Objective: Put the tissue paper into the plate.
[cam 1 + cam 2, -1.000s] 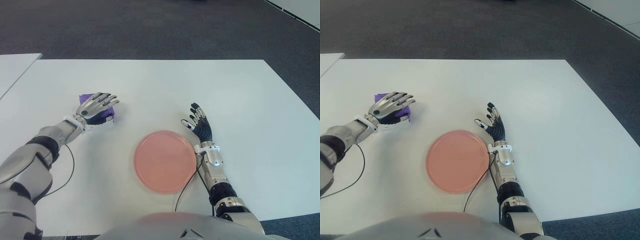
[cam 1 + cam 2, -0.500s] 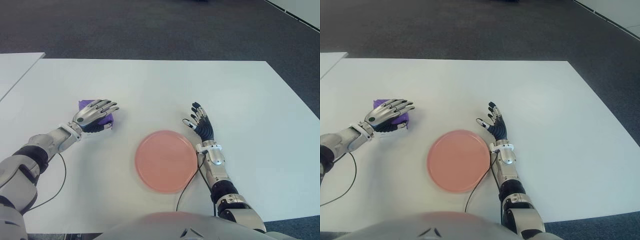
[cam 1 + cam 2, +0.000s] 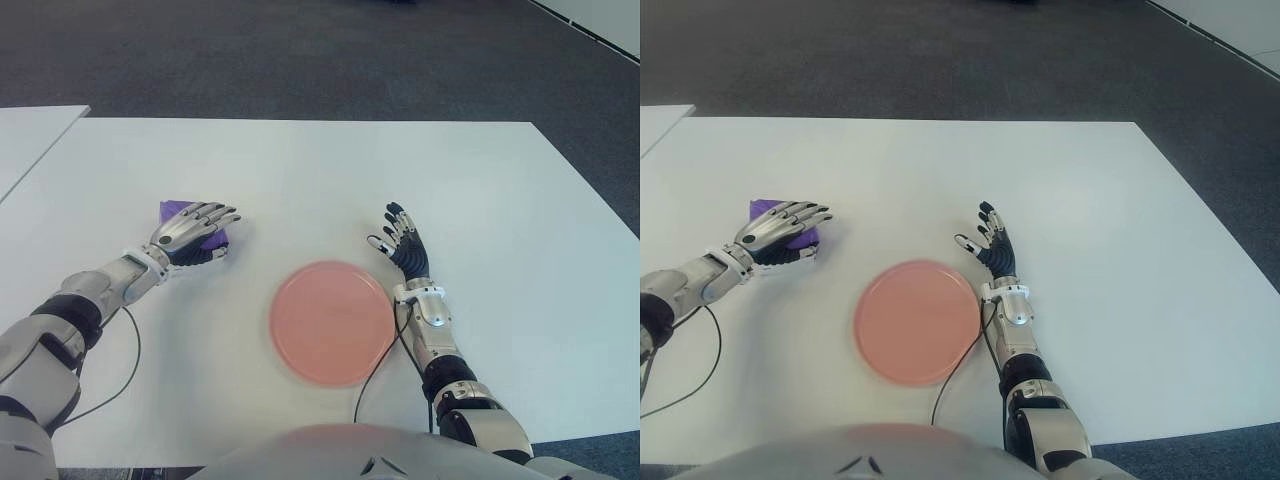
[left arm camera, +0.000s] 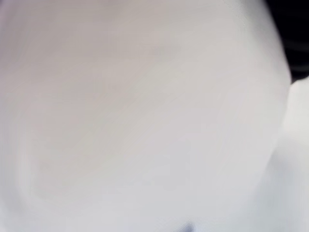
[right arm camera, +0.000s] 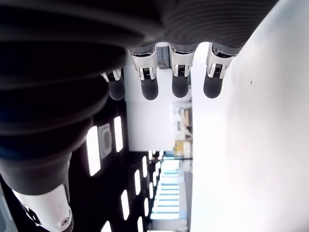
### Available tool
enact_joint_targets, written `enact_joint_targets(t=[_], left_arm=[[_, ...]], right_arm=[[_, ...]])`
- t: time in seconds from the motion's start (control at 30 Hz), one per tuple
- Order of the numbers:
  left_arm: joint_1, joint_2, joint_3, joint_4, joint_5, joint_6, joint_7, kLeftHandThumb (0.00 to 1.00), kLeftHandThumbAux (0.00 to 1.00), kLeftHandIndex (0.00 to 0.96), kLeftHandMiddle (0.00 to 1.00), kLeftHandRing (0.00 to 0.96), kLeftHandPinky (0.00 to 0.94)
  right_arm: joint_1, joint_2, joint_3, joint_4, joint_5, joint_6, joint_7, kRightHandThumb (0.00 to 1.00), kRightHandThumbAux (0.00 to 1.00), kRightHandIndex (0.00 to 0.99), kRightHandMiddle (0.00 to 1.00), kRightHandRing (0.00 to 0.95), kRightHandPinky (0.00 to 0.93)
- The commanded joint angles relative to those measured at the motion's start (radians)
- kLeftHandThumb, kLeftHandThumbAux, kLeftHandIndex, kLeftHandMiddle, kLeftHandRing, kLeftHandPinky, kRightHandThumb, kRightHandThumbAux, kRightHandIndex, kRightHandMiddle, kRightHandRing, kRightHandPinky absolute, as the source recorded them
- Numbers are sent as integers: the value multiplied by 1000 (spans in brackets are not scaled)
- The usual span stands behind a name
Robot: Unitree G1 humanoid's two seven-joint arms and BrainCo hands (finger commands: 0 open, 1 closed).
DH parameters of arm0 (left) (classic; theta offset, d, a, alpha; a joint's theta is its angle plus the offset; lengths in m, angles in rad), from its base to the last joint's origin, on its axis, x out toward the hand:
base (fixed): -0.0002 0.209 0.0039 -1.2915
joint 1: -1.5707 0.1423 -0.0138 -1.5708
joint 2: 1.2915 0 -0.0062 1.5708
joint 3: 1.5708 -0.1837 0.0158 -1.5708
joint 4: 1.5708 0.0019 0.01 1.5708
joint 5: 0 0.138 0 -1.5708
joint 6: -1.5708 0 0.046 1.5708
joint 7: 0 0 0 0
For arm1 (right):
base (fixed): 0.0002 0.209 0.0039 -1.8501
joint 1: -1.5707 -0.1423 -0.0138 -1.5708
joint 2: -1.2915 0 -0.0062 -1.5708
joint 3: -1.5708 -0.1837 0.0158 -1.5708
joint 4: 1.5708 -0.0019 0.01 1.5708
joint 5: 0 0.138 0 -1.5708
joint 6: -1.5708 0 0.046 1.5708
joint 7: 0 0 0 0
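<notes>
On the white table [image 3: 300, 170] before us, our left hand [image 3: 192, 228] lies over a purple tissue packet [image 3: 176, 211], out to the left of the pink plate [image 3: 331, 322]. We see the fingers [image 3: 214, 214] stretched flat across the top of the packet, with only its far corner and a strip of its near edge showing from under the palm. They are extended rather than wrapped around it, so we read the hand as released and covering the packet, not gripping it; the left wrist view shows only a pale blur and does not help us here.

The tissue packet sits on the table well apart from the plate, with bare tabletop between them. The plate is near the front edge, roughly central before us, and holds nothing.

Our right hand [image 3: 403, 243] shows just beside the plate on its right, at the far right part of its rim, with the fingers spread and holding nothing. In the right wrist view we see four of its fingertips [image 5: 179, 87] straight, side by side.

A thin dark cable [image 3: 372, 368] runs from the right forearm past the plate's near right edge.
</notes>
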State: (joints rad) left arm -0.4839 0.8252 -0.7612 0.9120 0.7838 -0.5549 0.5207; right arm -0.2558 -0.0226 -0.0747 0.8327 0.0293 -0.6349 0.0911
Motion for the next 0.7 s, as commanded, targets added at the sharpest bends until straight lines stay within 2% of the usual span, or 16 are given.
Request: enact_joint_targets(t=[0.03,0.5,0.63,0.7], left_arm=[[108,-59,-51,36,60,-16,-105,0,378,0,0,0,0],[106,-70,-32,34,55,-17,-99,0,390,0,0,0,0],[43,-50,15,21,11,-45,-152,0,395,0,0,0,0],[0,-24,71,-16,-38,-68,-191,0,402,0,0,0,0]], right_arm=[[83,0,-9,101,0,60,-9,0,737,0,0,0,0],[74,0,-10,109,-2,65,-17,0,741,0,0,0,0],[76,0,-10,107,-2,63,-18,0,740,0,0,0,0],[76,0,-9,106,-3,62,-17,0,742,0,0,0,0]])
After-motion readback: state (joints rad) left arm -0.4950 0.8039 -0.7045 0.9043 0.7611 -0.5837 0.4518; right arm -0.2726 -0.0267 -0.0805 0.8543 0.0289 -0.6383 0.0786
